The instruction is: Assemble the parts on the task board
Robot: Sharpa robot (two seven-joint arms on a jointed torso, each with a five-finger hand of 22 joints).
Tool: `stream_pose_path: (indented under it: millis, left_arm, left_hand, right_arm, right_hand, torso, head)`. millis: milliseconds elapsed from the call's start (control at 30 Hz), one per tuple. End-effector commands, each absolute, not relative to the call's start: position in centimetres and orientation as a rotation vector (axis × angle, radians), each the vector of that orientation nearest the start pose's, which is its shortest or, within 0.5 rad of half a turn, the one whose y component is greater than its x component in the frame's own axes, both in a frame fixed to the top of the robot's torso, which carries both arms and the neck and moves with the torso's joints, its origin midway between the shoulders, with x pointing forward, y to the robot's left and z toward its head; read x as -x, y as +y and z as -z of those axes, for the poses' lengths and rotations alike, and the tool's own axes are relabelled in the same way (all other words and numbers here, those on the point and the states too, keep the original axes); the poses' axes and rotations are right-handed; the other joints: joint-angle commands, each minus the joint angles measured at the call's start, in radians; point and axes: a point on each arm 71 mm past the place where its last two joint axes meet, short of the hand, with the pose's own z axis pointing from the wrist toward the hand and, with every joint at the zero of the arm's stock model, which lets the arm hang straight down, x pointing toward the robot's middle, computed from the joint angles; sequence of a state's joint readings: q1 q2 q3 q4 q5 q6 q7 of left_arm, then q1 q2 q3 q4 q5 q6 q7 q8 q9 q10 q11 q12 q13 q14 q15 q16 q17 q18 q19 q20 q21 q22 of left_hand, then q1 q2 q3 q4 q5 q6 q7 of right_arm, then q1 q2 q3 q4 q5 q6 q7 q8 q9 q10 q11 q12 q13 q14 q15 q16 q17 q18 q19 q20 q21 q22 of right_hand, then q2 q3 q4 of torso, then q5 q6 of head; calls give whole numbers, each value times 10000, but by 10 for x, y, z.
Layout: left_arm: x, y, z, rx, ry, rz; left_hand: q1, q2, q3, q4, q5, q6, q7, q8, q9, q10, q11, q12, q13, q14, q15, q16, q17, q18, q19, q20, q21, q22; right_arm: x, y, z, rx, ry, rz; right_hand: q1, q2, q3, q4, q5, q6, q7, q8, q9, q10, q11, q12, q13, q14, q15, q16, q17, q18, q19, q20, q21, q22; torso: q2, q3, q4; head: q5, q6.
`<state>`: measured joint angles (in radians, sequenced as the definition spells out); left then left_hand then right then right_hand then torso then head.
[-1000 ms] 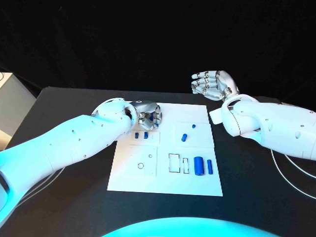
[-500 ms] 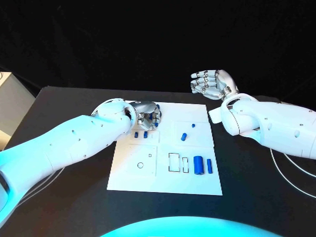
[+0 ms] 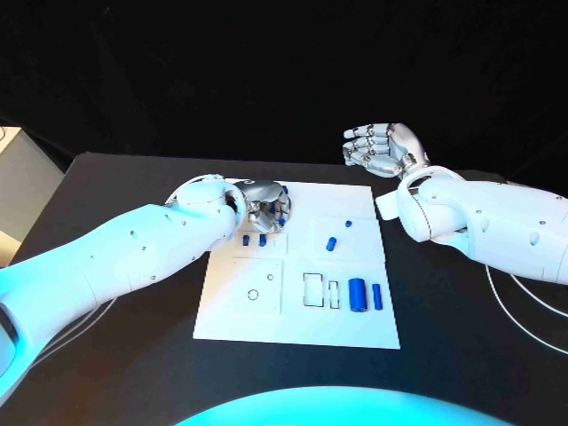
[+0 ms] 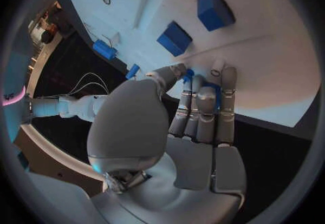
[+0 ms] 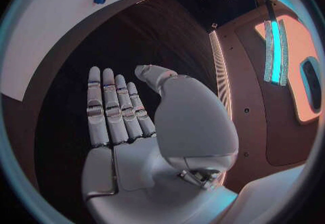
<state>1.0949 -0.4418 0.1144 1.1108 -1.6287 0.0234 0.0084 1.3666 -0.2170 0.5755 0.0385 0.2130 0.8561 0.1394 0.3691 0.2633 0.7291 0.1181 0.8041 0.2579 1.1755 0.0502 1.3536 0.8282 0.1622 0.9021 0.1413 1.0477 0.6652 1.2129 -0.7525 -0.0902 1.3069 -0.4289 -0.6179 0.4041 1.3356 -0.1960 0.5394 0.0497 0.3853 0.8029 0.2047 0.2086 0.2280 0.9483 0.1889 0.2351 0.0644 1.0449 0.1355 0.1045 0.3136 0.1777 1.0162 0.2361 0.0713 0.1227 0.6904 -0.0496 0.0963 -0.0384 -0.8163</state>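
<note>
The board lies mid-table. At its far left corner the left hand is part open around a small blue part at its fingertips. The right hand hangs off the board, released, fingers apart, holding nothing. Judged: make the pinch firm, lift straight, then line the part over its slot before pressing; two blocks sit near.

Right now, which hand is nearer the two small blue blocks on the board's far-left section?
Left. The left hand hovers just beyond the blue blocks; the right hand is raised past the task board.
</note>
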Motion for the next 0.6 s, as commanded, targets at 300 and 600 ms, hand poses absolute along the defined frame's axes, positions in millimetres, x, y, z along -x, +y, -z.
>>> stream_pose_path:
  millis: [300,600]
  left_arm:
    - [-528,94,238,-4031,19009,7102]
    - [-529,95,237,-3950,18819,6992]
  left_hand:
    - [220,471,286,-184,-69,661,71,120,254,991,-258,-459,-436,202,-213,275,148,236,52,-120,256,115]
    - [527,770,485,-551,-85,1020,59,-51,552,2056,-405,-1242,-886,587,-380,453,372,231,119,-297,626,335]
  right_arm:
    - [-524,-235,187,-6731,12997,-10986]
    - [-524,-235,187,-6731,13002,-10991]
  right_hand:
    - [-123,3,-5,25,1,89,511,-47,-9,56,19,-39,-11,54,30,-69,-9,36,43,33,24,-8]
    - [-123,3,-5,25,1,89,511,-47,-9,56,19,-39,-11,54,30,-69,-9,36,43,33,24,-8]
  torso:
    - [-2,7,-2]
    - [-6,4,-4]
  head:
    - [11,-4]
    - [9,12]
